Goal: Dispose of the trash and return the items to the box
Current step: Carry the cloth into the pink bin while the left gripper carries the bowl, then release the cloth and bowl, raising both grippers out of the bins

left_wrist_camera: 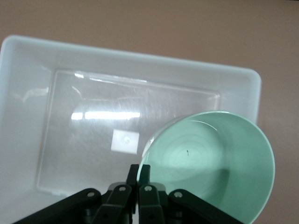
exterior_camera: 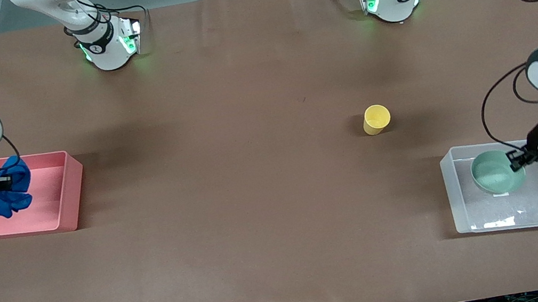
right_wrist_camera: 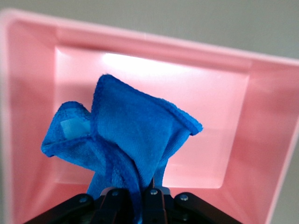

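Observation:
My right gripper is shut on the blue rag and holds it over the pink bin. In the right wrist view the rag hangs from the fingers above the bin. My left gripper is shut on the rim of the mint-green bowl and holds it tilted over the clear box. The left wrist view shows the bowl, the gripper and the box with its white sticker. The yellow cup stands upright on the table, between the two bins.
The brown table is bare around the cup. The pink bin sits at the right arm's end, the clear box at the left arm's end. Both arm bases stand along the table's edge farthest from the front camera.

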Tool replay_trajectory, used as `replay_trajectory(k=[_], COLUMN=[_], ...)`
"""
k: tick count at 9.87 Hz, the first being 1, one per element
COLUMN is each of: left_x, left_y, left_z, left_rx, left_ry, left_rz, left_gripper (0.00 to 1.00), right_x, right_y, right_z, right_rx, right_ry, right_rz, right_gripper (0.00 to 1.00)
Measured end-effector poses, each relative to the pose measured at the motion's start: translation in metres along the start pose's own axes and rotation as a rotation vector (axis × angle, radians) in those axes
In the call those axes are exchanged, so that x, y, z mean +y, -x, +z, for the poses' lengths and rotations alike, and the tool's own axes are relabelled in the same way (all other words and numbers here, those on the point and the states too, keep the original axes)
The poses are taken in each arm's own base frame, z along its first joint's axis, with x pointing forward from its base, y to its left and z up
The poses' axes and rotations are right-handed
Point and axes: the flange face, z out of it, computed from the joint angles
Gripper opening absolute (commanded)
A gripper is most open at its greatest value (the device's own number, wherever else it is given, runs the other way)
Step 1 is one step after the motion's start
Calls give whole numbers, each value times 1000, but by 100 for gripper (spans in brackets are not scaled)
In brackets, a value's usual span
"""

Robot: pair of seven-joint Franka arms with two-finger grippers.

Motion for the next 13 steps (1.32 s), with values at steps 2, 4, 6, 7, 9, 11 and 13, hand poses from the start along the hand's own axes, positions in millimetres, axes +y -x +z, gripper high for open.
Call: replay_trajectory(k=[2,4,6,7,9,11,13], left_x=[-15,-31,-34,-34,-36,-36,-34], left_y=[-7,2,9,12,17,15,1], left_z=[29,61,80,89,105,103,82], left_rx=[-18,-50,-74,-87,-110,-104,-53], left_ry=[-8,27,46,46,45,45,42], left_rz=[25,23,12,11,7,8,20], left_gripper=[0,1,1,6,77,100,100], right_x=[-6,-10,-10,-10,-12,-24,-40], right_y=[3,1,-2,-7,-30,-54,-54], right_z=[46,64,63,56,3,-108,-223], right_rx=[-24,-41,-35,-15,-10,-45,-5], right_ry=[10,14,15,8,-51,-94,-110], right_rz=[-19,-29,-30,-15,50,136,200], right_gripper=[70,100,100,100,100,100,100])
